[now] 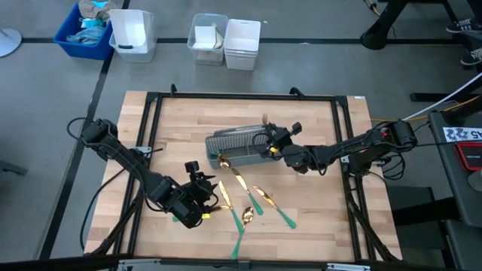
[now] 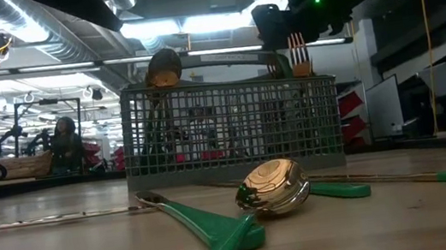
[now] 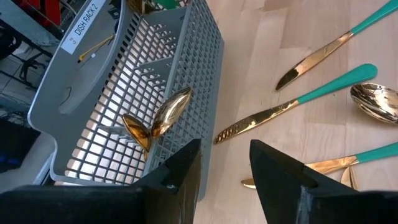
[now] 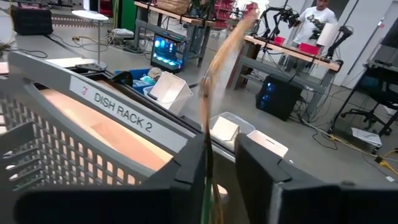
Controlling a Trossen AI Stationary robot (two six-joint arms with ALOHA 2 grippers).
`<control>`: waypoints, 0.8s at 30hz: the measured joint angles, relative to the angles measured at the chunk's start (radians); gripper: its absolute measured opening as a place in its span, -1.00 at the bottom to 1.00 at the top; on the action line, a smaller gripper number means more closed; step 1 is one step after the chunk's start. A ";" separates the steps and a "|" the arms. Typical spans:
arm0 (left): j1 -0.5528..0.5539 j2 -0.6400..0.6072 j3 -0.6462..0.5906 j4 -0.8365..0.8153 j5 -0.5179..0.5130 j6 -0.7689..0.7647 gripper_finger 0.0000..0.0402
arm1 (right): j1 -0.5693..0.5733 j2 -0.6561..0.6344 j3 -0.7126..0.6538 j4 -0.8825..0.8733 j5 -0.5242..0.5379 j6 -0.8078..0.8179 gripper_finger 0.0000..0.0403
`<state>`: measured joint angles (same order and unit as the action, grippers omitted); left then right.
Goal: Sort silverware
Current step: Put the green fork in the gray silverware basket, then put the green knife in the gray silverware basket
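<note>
My right pincer (image 4: 221, 165) parts around a fork (image 4: 217, 74) over the caddy (image 1: 239, 147); release crooked and it tips onto the rim, outside

High cam looks straight down on my whole table (image 1: 316, 218); low cam sits at tabletop level, facing the caddy (image 2: 233, 132) up close. Both my wrist cams see it too.

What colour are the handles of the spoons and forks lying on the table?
Teal-green handles with shiny gold heads; the left wrist view shows them best.
</note>
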<state>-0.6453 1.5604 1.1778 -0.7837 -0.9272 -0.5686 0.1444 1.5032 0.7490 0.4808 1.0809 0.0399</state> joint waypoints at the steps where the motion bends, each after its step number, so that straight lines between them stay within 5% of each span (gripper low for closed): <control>1: 0.000 0.000 0.000 0.000 0.000 0.000 -0.36 | 0.000 0.000 0.000 0.000 0.000 0.000 -0.49; 14: -0.001 0.000 0.000 -0.029 0.007 -0.007 -0.36 | 0.020 -0.062 0.001 -0.059 -0.018 -0.021 -0.39; 24: -0.003 0.000 0.000 -0.046 0.035 -0.048 -0.36 | 0.161 -0.220 0.001 -0.167 -0.019 -0.021 -0.39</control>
<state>-0.6479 1.5604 1.1774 -0.8294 -0.8918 -0.6162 0.3051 1.2831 0.7504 0.3143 1.0620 0.0193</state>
